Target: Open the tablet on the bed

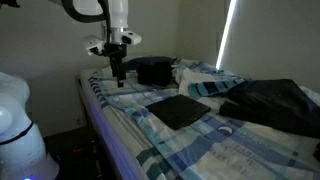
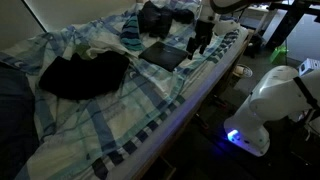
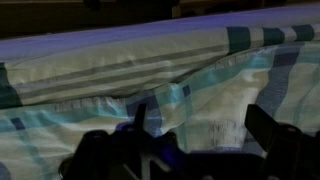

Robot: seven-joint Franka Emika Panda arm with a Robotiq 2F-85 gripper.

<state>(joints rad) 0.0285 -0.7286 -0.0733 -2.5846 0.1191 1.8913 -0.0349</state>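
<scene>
Pincer [image 1: 118,78] — fingers spread, nothing between, hanging over counter [image 1: 230,150] edge | counter is a plaid-covered bed | tablet [image 1: 180,110] flat mid-counter, dark side up — near pincer, not touching | dark cloth [image 1: 275,105] beside tablet

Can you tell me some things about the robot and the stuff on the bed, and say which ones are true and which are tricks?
1. The flat, thin dark rectangular tablet lies on the blue, white and grey checked bed. True.
2. The robot's gripper is holding the tablet. False: it is near the bed's edge, apart from the tablet, with nothing in it.
3. A big rumpled dark cloth lies on the bed. True.
4. The bulky dark boxy bag sits on top of the tablet. False: it sits on the bedding, apart from the tablet.
</scene>
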